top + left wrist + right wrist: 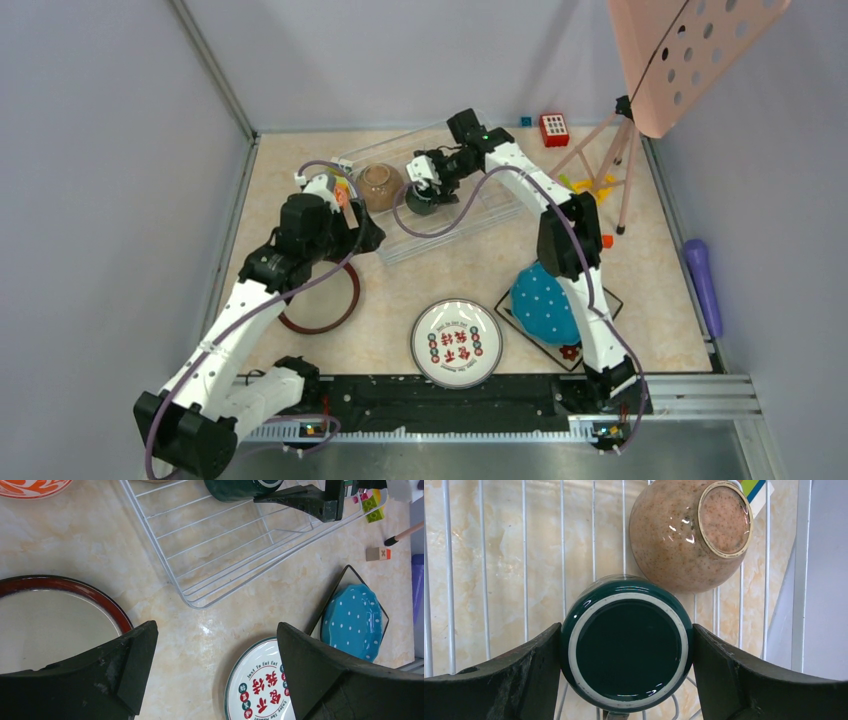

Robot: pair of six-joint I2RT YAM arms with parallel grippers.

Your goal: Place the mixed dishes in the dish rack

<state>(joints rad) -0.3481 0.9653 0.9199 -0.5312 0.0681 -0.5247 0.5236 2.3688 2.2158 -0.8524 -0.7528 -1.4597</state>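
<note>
Right end effector [626, 632] gripping dark green mug [626, 652], base-up — wrist view

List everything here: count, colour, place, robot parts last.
wire dish rack: one, white, far middle.
speckled bowl: one, brown, upturned in rack.
glazed mug: one, dark green, upturned in rack.
patterned bowl: one, orange-and-white, left of rack.
round plate: one, dark red rim, near left.
plate with characters: one, white and red, near middle.
dotted plate: one, blue, on square plate.
square plate: one, black, near right.
keypad toy: one, red, far right.
toy blocks: several, mixed, far right.
left gripper: jaws open, empty.
right gripper: jaws gripping mug.
</note>
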